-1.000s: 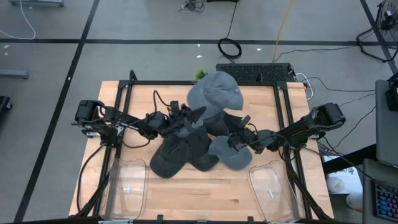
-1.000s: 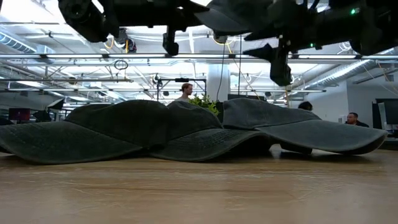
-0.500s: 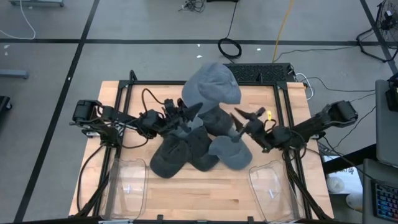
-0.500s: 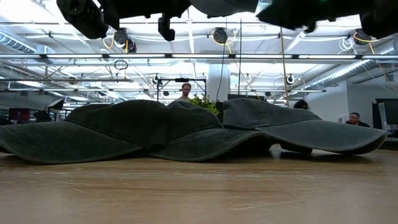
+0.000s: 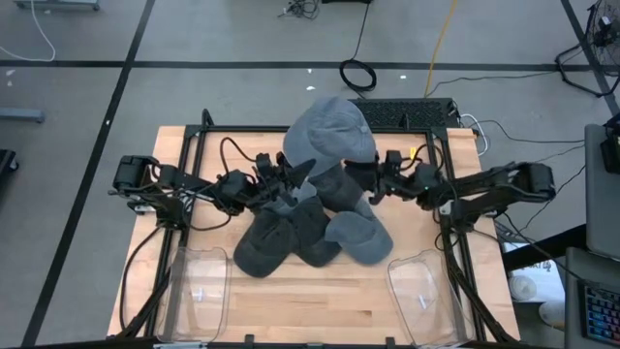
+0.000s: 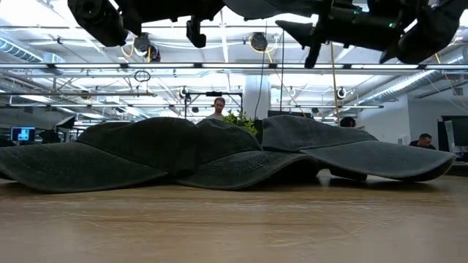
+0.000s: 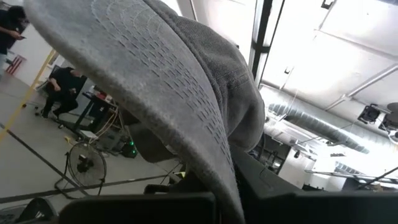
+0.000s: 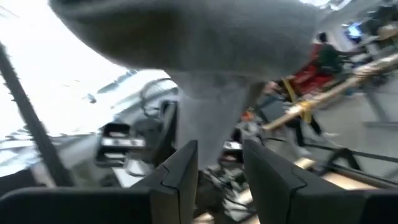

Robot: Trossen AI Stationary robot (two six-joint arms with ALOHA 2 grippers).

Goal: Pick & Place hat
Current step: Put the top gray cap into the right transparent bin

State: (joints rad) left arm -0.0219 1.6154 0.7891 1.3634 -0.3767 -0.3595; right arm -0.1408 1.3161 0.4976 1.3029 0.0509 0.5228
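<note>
The right gripper (image 5: pixel 366 181) has swung up from the five-o'clock side, fingers apart, to the raised grey fabric cap (image 5: pixel 329 136) — held clamped by the left gripper (image 5: pixel 295 177) — likely a handover.

A light wooden counter (image 5: pixel 320 301) carries a heap of dark grey hats (image 5: pixel 291 233) near its middle, their brims overlapping and lying flat on the wood. Two clear plastic bins sit at the near edge, one at the left (image 5: pixel 199 286), one at the right (image 5: pixel 423 291).
</note>
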